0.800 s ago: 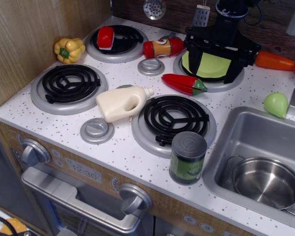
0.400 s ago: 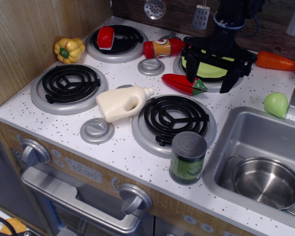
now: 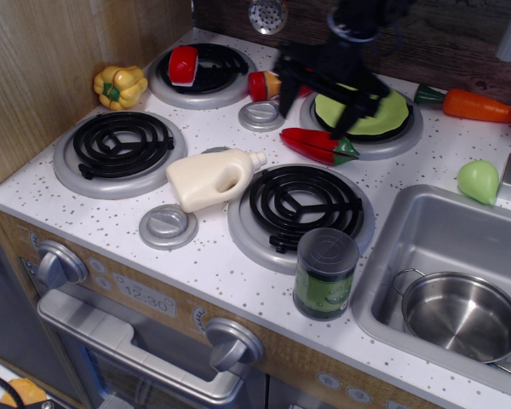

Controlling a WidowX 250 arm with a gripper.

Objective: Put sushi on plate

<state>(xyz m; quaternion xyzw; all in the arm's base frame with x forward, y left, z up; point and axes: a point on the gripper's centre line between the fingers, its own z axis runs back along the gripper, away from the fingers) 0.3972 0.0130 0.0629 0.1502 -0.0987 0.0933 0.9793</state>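
The gripper, jaws spread wide and empty, hangs at upper centre of the frame, overlapping the left edge of the plate on the rear right burner. The sushi rests on the rear left burner, upper left, well apart from the plate.

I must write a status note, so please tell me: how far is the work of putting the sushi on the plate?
Nothing looks done yet. The sushi lies on the back left burner, not on the plate, which sits without it on the back right burner. In hand: the gripper hovers between the two, above the ketchup bottle, jaws spread and holding nothing. Left: reach the sushi, grasp it, carry it over and set it on the plate.
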